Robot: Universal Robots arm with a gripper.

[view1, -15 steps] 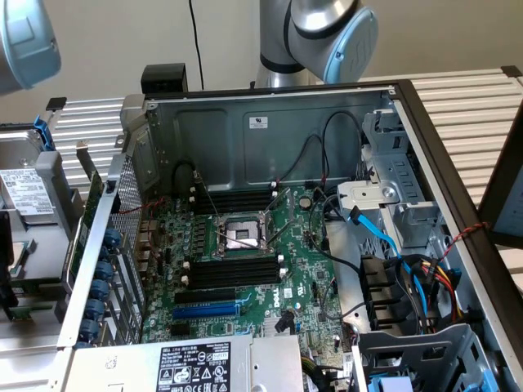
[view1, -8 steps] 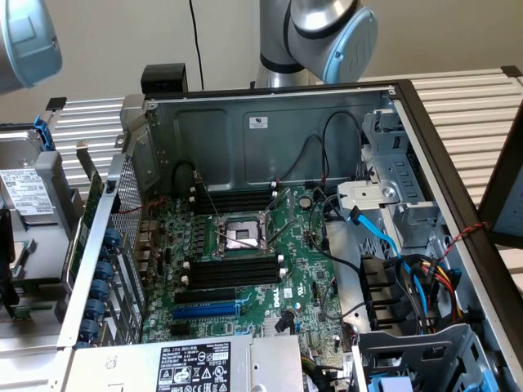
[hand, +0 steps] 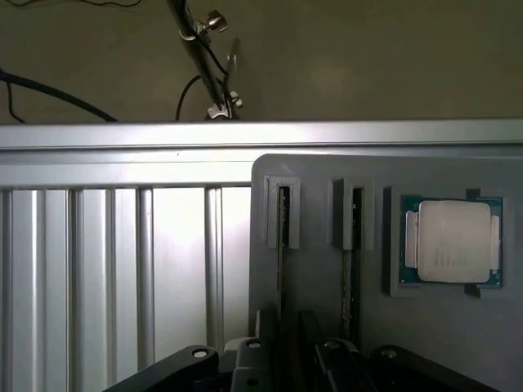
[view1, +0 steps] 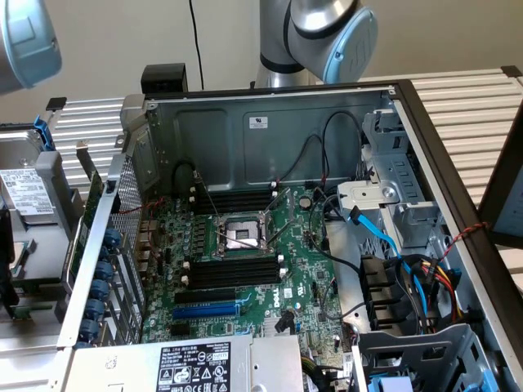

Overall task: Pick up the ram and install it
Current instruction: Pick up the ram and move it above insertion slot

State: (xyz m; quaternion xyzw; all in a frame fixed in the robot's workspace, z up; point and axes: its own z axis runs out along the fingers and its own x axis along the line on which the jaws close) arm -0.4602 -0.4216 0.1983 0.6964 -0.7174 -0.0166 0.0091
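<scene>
Two ram sticks stand edge-on in the slots of a grey holder [hand: 327,175]: one ram [hand: 283,245] and a second ram [hand: 355,253], each a thin green edge. My gripper [hand: 294,347] hangs open just over the holder, nearest the first stick and touching nothing. In the exterior view the open computer case holds the green motherboard [view1: 286,269], with long black slots [view1: 233,271] in front of the CPU socket [view1: 242,234] and more black slots [view1: 233,198] behind it. Part of the arm [view1: 327,33] rises behind the case.
A CPU chip [hand: 451,242] lies in a recess of the holder beside the rams. The holder rests on a ribbed metal table [hand: 122,261]. Cables [view1: 409,269], a drive cage [view1: 392,171] and the power supply [view1: 196,367] crowd the case.
</scene>
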